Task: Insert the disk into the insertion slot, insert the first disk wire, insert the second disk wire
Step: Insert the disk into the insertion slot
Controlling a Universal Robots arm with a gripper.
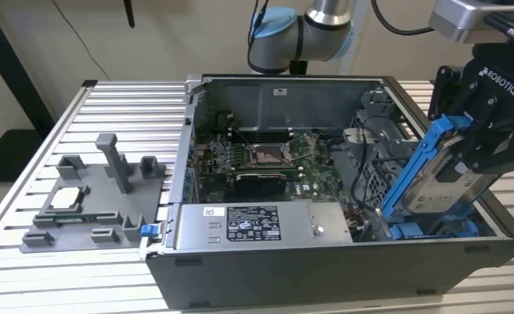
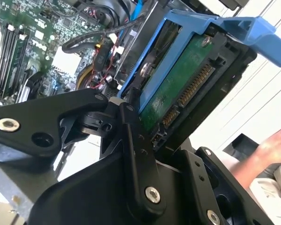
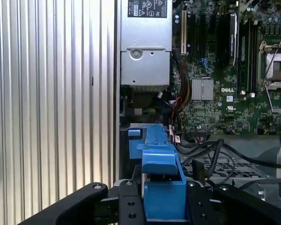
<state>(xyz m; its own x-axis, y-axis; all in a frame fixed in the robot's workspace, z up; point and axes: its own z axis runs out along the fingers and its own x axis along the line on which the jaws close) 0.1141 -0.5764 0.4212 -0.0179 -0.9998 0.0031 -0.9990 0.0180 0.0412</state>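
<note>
Ribbed aluminium table (image 1: pixel 65 111) bears an open grey computer case (image 1: pixel 327 275); black gripper (image 1: pixel 463 160), jaws pinching the tilted blue-framed silver disk (image 1: pixel 431 196), its lower end at the blue-railed grey metal insertion slot (image 1: pixel 414 231).

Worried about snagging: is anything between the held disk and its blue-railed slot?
Nothing visible. The disk, tilted in the gripper, has its lower end at the insertion slot; black cables lie beside it.

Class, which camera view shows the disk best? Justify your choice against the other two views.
The exterior view: the disk shows its labelled face and blue carrier, tilted, over the computer case. The second wrist view shows its green circuit board and connector; the first wrist view, the carrier's blue edge.
</note>
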